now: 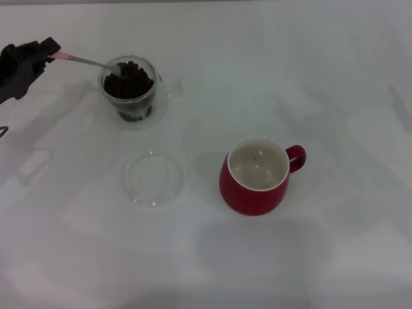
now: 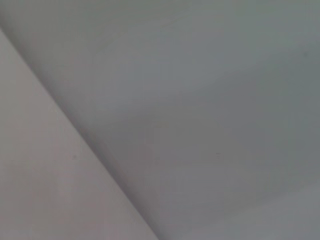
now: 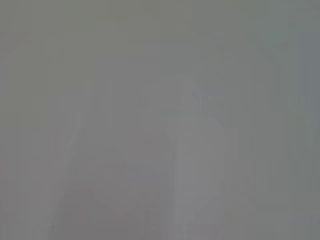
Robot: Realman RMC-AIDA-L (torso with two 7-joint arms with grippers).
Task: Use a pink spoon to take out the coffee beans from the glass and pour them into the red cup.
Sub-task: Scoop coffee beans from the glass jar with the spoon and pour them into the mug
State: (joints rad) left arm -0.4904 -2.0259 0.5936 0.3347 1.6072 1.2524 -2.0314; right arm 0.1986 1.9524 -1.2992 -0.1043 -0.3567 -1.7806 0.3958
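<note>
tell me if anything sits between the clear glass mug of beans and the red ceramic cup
Nothing visible does. The table between the clear glass mug and the red ceramic cup is bare; the shallow round clear glass dish lies beside that line, nearer the robot.

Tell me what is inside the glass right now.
The glass holds a heap of coffee beans, and the pink spoon, held by the left gripper, reaches over its rim. The spoon's bowl shows at the left edge of the beans.
</note>
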